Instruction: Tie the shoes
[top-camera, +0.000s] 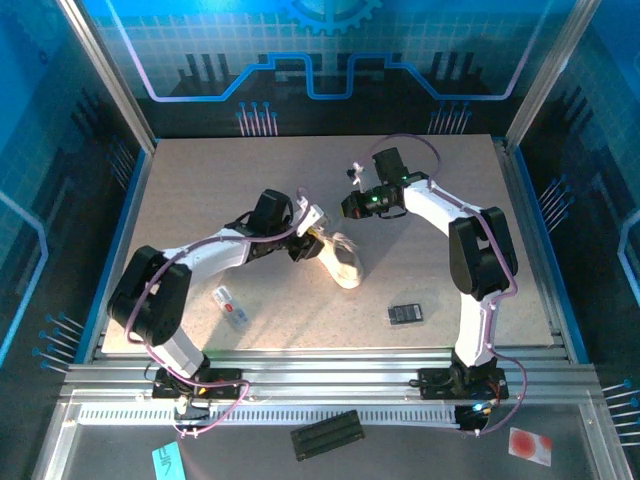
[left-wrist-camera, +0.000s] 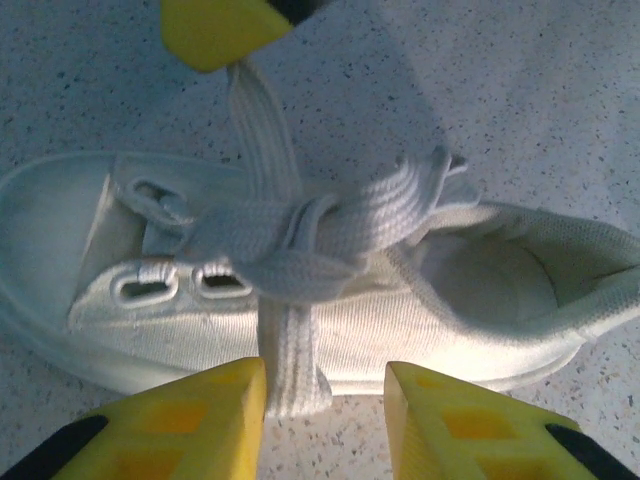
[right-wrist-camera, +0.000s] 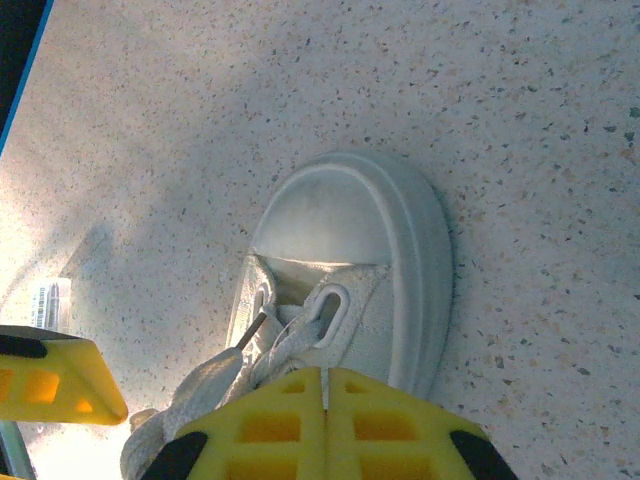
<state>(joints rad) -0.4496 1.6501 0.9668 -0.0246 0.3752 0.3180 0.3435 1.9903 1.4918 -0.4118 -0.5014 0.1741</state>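
Note:
The small white shoe (top-camera: 345, 264) lies mid-table, toe cap (right-wrist-camera: 345, 215) facing away in the right wrist view. Its laces are crossed in a loose knot (left-wrist-camera: 310, 235) over the tongue. One lace strand (left-wrist-camera: 262, 120) runs up to the yellow finger of my right gripper (right-wrist-camera: 325, 378), which is shut on that lace just above the eyelets. My left gripper (left-wrist-camera: 325, 375) hovers beside the shoe's side wall with its jaws open. The other lace end (left-wrist-camera: 290, 370) hangs loose between them, against the left finger (left-wrist-camera: 215, 410). In the top view both grippers, left (top-camera: 308, 232) and right (top-camera: 346, 207), are close to the shoe, a little apart.
A small black device (top-camera: 405, 314) lies right of the shoe, and a white-and-red packet (top-camera: 230, 306) lies to its left near the front edge. Blue walls enclose the table. A black bar (top-camera: 327, 434) rests on the front rail.

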